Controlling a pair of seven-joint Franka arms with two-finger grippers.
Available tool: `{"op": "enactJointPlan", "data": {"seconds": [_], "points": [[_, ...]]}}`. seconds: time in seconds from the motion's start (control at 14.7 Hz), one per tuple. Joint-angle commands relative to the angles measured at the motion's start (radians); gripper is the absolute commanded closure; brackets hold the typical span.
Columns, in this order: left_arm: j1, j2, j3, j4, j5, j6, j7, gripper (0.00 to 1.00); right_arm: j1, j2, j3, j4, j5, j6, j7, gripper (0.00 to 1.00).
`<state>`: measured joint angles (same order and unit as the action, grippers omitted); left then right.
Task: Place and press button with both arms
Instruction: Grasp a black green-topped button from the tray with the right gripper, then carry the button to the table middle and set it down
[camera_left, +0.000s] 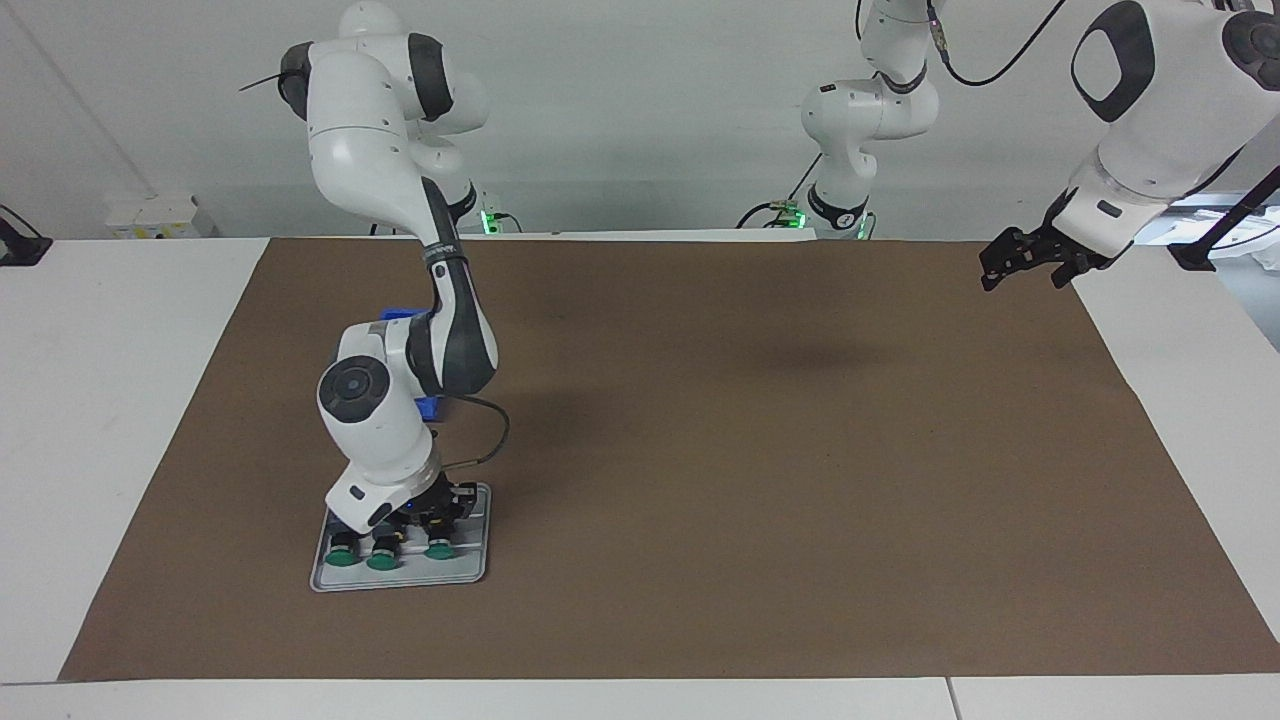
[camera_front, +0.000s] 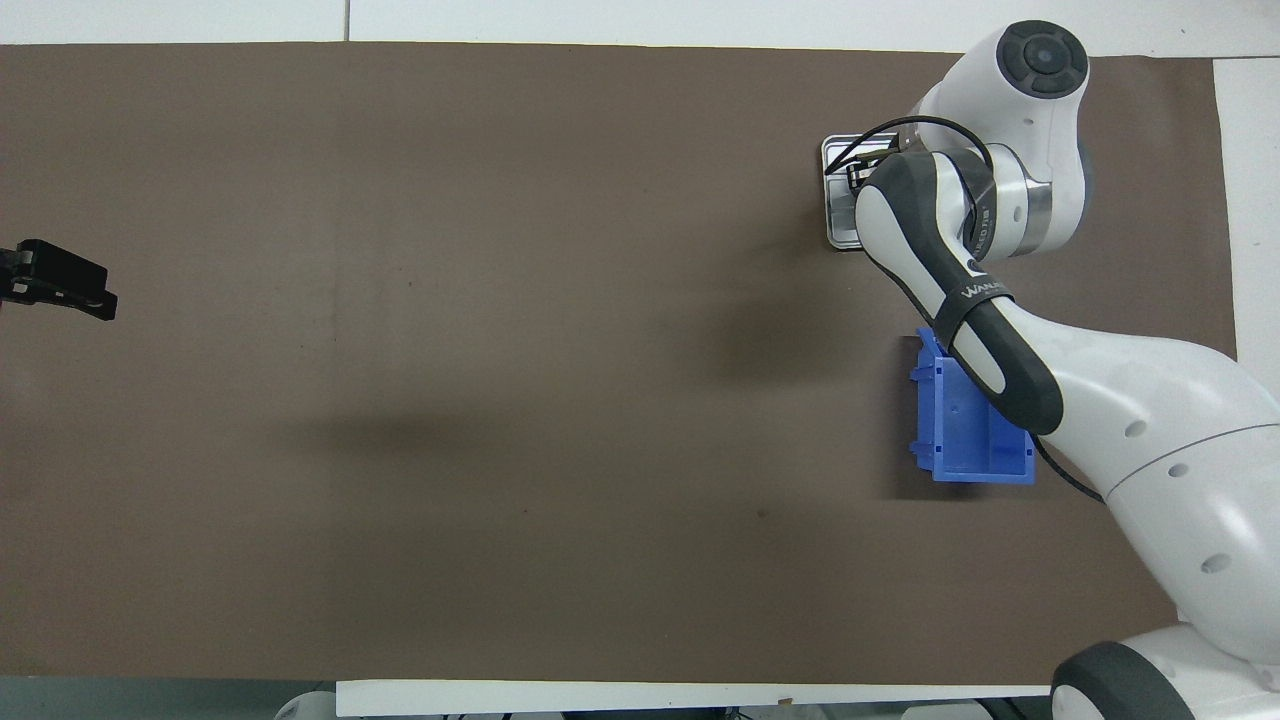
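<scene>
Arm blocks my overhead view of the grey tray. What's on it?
Observer: Three green-capped black push-buttons in a row on the flat grey metal tray.
Operator: Where's the right claw?
Observer: Down at the tray, the right claw is shut, seemingly on the button nearest the left arm's end.
Operator: Left claw height?
Observer: Raised. The left claw hangs open, empty, well above the brown paper mat, waiting.
</scene>
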<state>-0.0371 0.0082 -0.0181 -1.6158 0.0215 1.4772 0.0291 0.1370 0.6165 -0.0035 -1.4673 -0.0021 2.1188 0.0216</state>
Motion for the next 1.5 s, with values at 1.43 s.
{"op": "enactJointPlan", "data": {"seconds": [1.43], "points": [[-0.014,-0.030,0.003,-0.036,0.011,0.023,0.000,0.00,0.447,-0.106,0.108,-0.004,0.013,-0.188,1.596,0.98]]}}
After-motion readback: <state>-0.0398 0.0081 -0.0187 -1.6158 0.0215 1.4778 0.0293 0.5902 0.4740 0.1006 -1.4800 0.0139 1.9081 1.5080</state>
